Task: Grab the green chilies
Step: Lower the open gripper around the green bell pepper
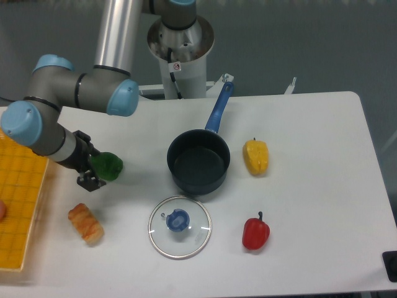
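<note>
At the left of the frame we see the gripper (90, 169) low over the white table (310, 186), right against the left side of the green chilies (108, 166), with its fingers apart, not clamped on it. The green chilies sit left of the dark blue pot (198, 161), above the bread roll (85, 223) and just right of the yellow basket (22, 211). Lower centre lies the glass lid (179, 226), with the yellow pepper (255, 157) and red pepper (255, 232) to the right.
</note>
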